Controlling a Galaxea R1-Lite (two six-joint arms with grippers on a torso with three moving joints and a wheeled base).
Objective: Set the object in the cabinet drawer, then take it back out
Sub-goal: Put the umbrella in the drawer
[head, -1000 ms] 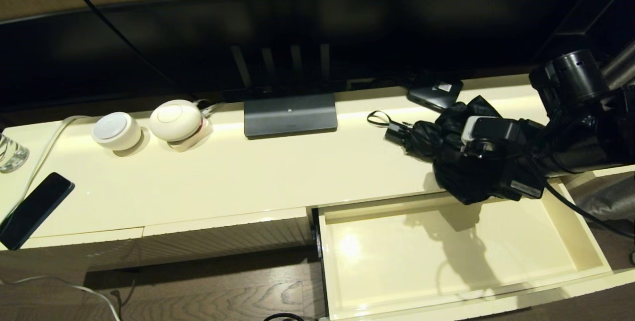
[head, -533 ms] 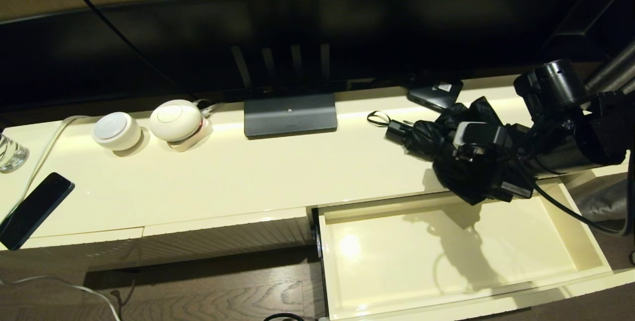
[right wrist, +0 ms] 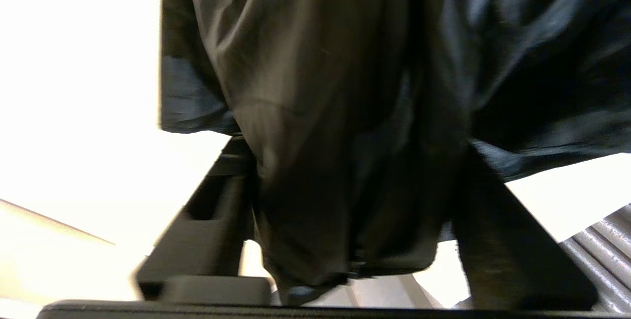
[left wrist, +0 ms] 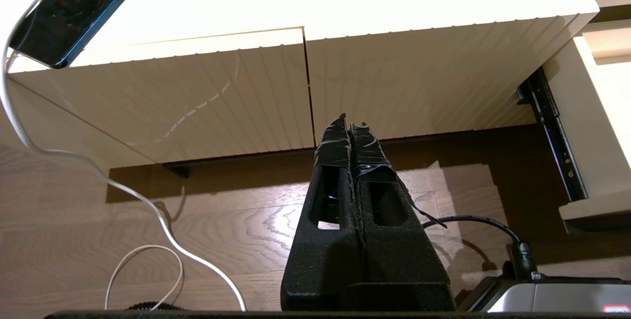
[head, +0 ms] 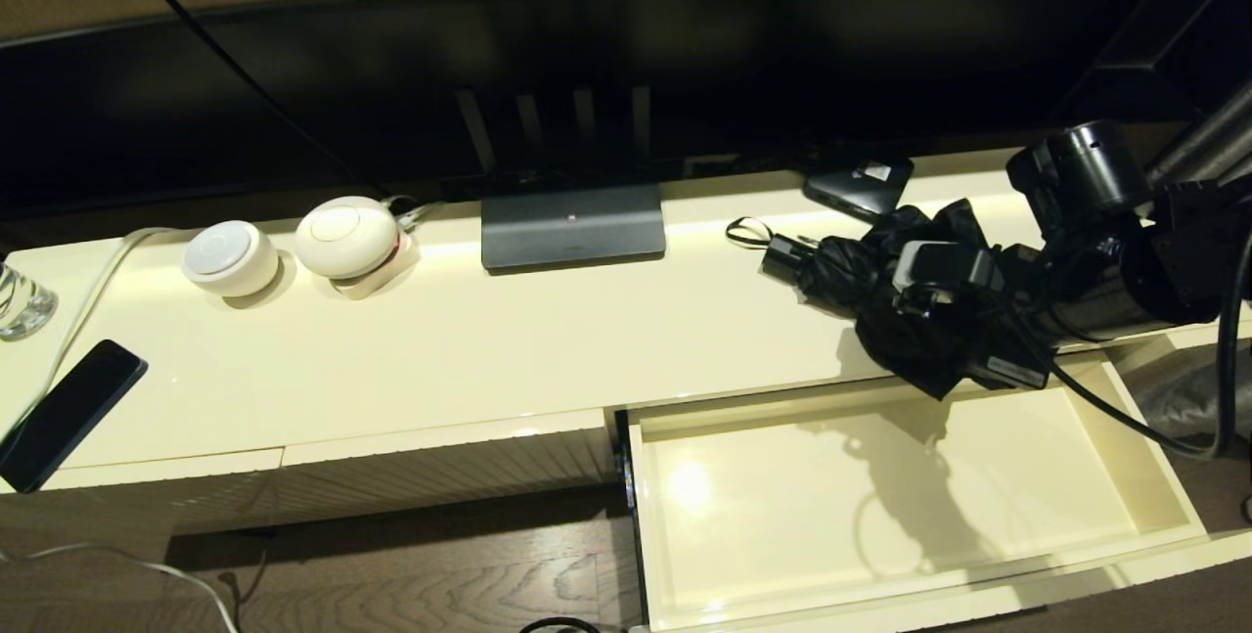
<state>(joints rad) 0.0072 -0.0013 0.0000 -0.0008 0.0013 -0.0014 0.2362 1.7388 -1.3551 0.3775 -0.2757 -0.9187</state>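
Note:
The black umbrella (head: 856, 271) hangs in my right gripper (head: 912, 312) at the right of the cabinet top, above the back edge of the open cream drawer (head: 1154, 476). Its short handle (head: 782, 257) and wrist loop (head: 748, 230) point left, and bunched fabric droops toward the drawer. In the right wrist view the fabric (right wrist: 315, 112) fills the space between the fingers (right wrist: 222, 195), which are shut on it. The drawer's interior holds only the umbrella's shadow. My left gripper (left wrist: 349, 124) is shut and parked low in front of the ribbed panels, out of the head view.
A small black box with a white label (head: 859, 181) lies just behind the umbrella. A black router and two white round devices (head: 230, 258) sit along the back. A phone (head: 68, 413), a glass (head: 20, 300) and a white cable are at the far left.
My right gripper has shifted a little left and back over the cabinet top with the umbrella in it. The drawer has stayed open.

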